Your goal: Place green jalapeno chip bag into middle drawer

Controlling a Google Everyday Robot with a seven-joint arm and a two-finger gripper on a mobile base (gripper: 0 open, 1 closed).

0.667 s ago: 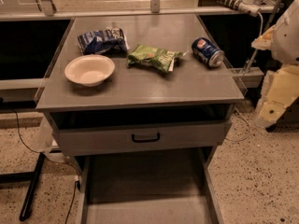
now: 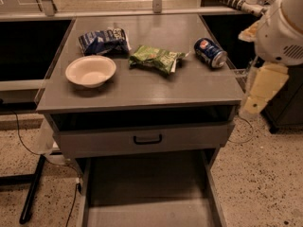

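Observation:
The green jalapeno chip bag (image 2: 155,58) lies flat on the grey cabinet top (image 2: 189,86), right of centre. It is between a white bowl and a blue can. The middle drawer (image 2: 147,193) is pulled out below, and its plain grey floor is bare. My gripper (image 2: 262,91), a pale yellow part below the white arm housing, hangs off the right edge of the cabinet. It is apart from the bag and well above the height of the top. It holds nothing that I can see.
A white bowl (image 2: 90,71) sits at the front left of the top. A blue-and-white snack bag (image 2: 103,40) lies behind it. A blue can (image 2: 210,52) lies on its side at the right. The shut drawer front with a black handle (image 2: 147,139) is above the open drawer. Cables run on the floor at the left.
The arm's pale yellow lower part has shifted slightly left, toward the cabinet's right edge. The objects on the top have not moved.

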